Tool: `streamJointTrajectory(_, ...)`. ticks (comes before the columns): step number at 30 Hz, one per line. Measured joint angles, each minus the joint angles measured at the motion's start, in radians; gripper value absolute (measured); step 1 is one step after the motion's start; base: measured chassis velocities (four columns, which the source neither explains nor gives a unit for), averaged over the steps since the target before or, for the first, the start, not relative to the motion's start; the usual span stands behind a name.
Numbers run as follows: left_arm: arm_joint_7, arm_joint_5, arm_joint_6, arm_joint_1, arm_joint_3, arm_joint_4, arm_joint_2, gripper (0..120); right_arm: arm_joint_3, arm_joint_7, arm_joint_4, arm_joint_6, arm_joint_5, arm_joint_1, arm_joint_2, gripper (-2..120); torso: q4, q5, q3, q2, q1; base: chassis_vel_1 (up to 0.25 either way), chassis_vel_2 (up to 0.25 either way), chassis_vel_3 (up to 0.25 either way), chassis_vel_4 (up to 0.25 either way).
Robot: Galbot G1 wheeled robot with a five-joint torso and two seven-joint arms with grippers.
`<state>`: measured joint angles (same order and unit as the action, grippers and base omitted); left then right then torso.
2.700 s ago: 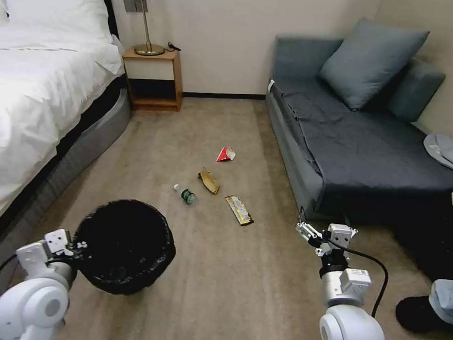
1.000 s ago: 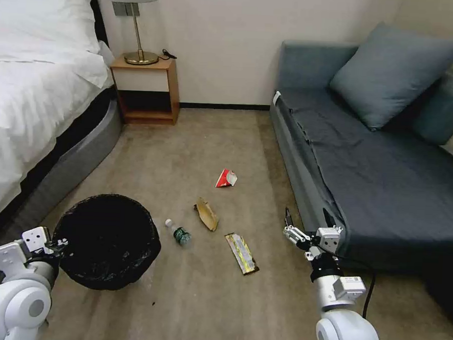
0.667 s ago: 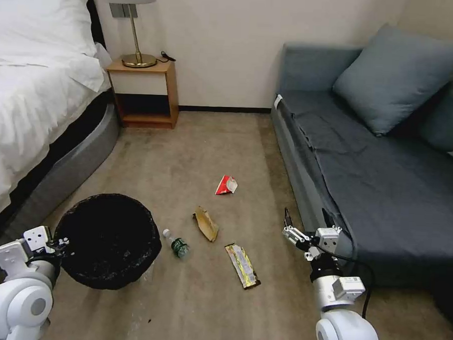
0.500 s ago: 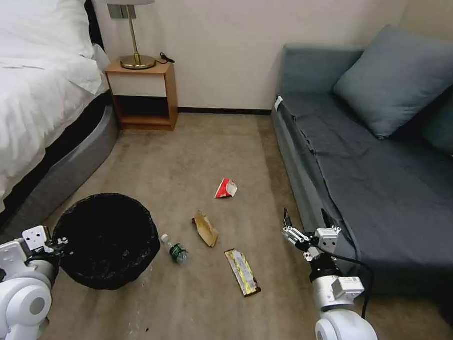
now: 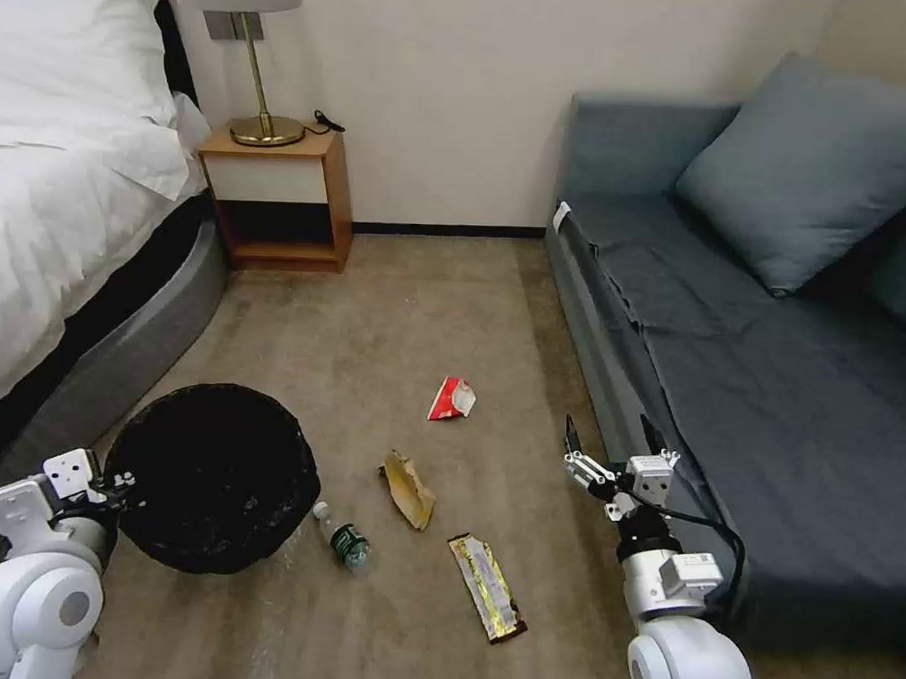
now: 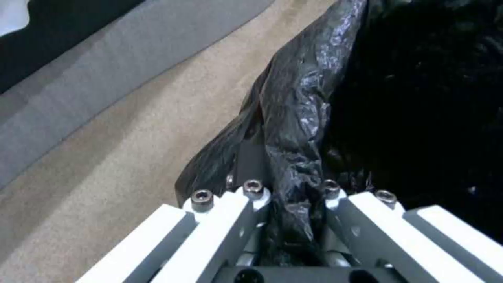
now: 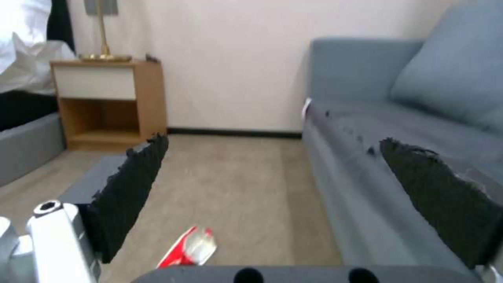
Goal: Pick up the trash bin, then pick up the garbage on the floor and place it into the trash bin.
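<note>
My left gripper [image 5: 116,485] is shut on the rim of the trash bin [image 5: 212,474], a round bin with a wrinkly black liner, at the lower left. In the left wrist view that gripper [image 6: 290,196] pinches a fold of the liner of the trash bin [image 6: 309,106]. The garbage lies on the carpet: a clear bottle [image 5: 339,538] beside the bin, a tan paper scrap [image 5: 408,488], a gold wrapper [image 5: 486,586] and a red-and-white packet [image 5: 451,399], also the packet [image 7: 190,247]. My right gripper [image 5: 607,438] hangs open above the floor by the sofa, its pads [image 7: 133,192] wide apart.
A white bed [image 5: 48,222] runs along the left. A wooden nightstand [image 5: 274,197] with a brass lamp [image 5: 255,61] stands at the far wall. A blue-grey sofa [image 5: 763,353] with a cushion [image 5: 811,165] borders the right. Open carpet [image 5: 374,316] lies between.
The whole view has shifted as the robot drove forward: the litter now lies nearer and lower in the picture. The bin stays held by my left gripper; the right arm keeps its pose.
</note>
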<state>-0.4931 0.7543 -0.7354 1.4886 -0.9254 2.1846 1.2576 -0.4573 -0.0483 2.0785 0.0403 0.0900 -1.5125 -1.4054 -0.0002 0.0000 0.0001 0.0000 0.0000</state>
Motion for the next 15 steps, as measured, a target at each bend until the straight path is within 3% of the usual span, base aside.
streamJointTrajectory(4,0.001,-0.002,0.000,0.001,-0.001,0.005,-0.001,3,0.085,-0.094,0.008,-0.207,0.191,0.038,0.071,100,0.0000,-0.0001,0.000,0.000,0.000,0.000,0.000,0.000,0.000)
streamJointTrajectory(5,0.001,-0.002,0.000,0.001,-0.001,0.005,-0.001,3,0.085,-0.094,0.008,-0.207,0.191,0.038,0.071,100,0.0000,-0.0001,0.000,0.000,0.000,0.000,0.000,0.000,0.000)
streamJointTrajectory(8,0.003,-0.007,0.000,-0.002,0.000,0.000,0.000,3,0.187,-0.208,-0.023,-0.406,0.406,0.114,0.129,100,0.0001,0.0000,0.000,0.000,0.000,0.000,0.000,0.000,0.000)
streamJointTrajectory(12,0.004,-0.012,0.000,-0.002,0.000,-0.004,0.004,3,0.251,-0.276,-0.062,-0.508,0.504,0.170,0.156,100,0.0000,0.0001,0.000,0.000,0.000,0.000,0.000,0.000,0.000)
streamJointTrajectory(15,0.014,-0.032,0.000,0.001,-0.001,-0.009,0.018,3,0.382,-0.446,-0.173,-0.723,0.772,0.327,0.196,100,0.0003,0.0005,0.000,0.000,0.000,0.000,0.000,0.000,0.000)
